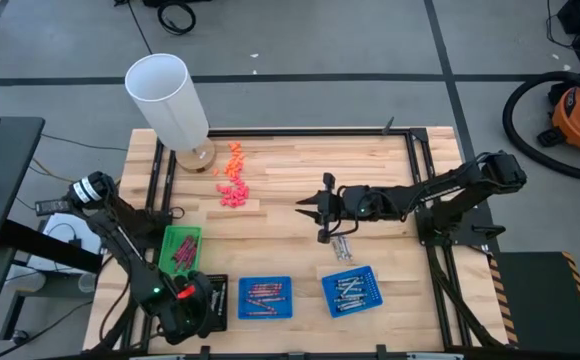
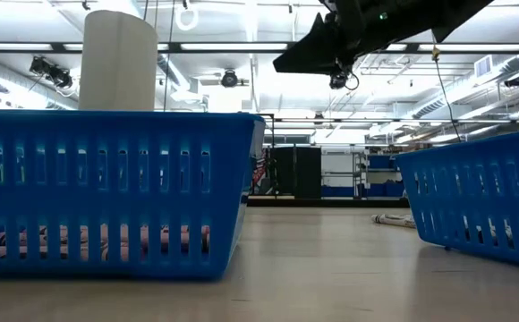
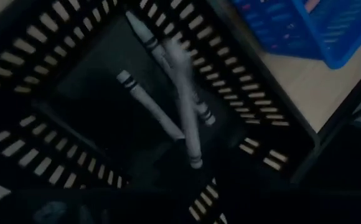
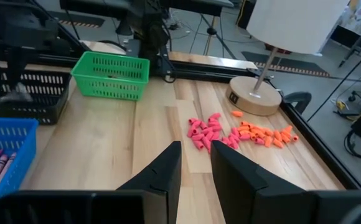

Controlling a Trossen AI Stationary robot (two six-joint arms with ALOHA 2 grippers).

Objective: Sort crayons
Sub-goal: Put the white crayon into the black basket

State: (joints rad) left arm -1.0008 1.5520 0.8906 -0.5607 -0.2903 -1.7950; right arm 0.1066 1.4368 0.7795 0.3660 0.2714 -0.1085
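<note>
Wooden table (image 1: 300, 170) sitting inside a dark frame on a grey floor, with an orange vacuum off past the far right corner. Lamp (image 1: 175, 100) standing at the far left of the table, serving as landmark. Pink and orange pieces (image 1: 233, 180) lying scattered just right of the lamp base. Green tray (image 1: 180, 250) sitting nearer the front than the lamp, holding dark red crayons. Black tray (image 1: 195, 300) lying beyond the green one, farther from the lamp, at the front edge; left gripper (image 1: 185, 297) hanging over it, its fingers slightly parted. Wrist camera looking down into the black tray at pale grey crayons (image 3: 168, 87), one blurred. Two blue trays sitting right of the black tray along the front: left blue tray (image 1: 264, 297) holding reddish crayons, right blue tray (image 1: 351, 291) holding grey ones. Loose grey crayons (image 1: 342, 248) lying just behind the right blue tray. Right gripper (image 4: 195, 163) hovering mid-table, well right of the lamp, fingers parted and gripping nothing.
</note>
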